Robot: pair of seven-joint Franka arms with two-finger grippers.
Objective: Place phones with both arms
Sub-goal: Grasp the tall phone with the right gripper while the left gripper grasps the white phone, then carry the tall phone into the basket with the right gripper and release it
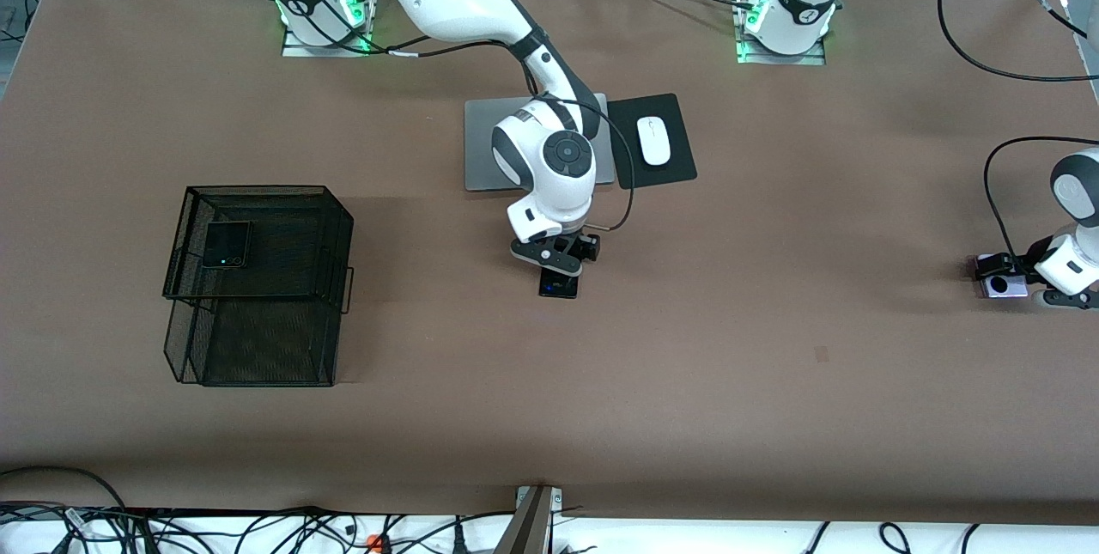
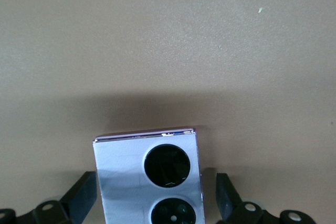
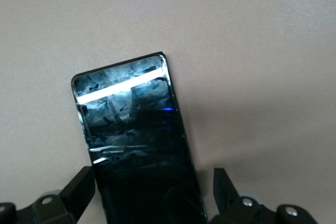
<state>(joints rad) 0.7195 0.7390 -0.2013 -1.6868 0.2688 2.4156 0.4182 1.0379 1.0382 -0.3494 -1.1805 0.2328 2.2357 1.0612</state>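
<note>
Three phones show. A squarish black flip phone (image 1: 226,245) lies in the upper tier of a black mesh basket (image 1: 258,339) toward the right arm's end. The long slim black slab (image 1: 558,284) (image 3: 136,145) lies mid-table, nearer the front camera than the laptop. My right gripper (image 1: 558,265) (image 3: 152,195) is low over it, open, a finger on each long side. The lavender-white phone with two black circles (image 1: 1003,285) (image 2: 131,166) lies at the left arm's end. My left gripper (image 1: 1020,283) (image 2: 156,200) straddles it, open, with small gaps between fingers (image 2: 83,198) and phone.
A closed grey laptop (image 1: 482,150) lies under the right arm's forearm. Beside it a white mouse (image 1: 653,140) rests on a black pad (image 1: 678,169). The two-tier mesh basket has a handle on its side. Cables run along the table's front edge.
</note>
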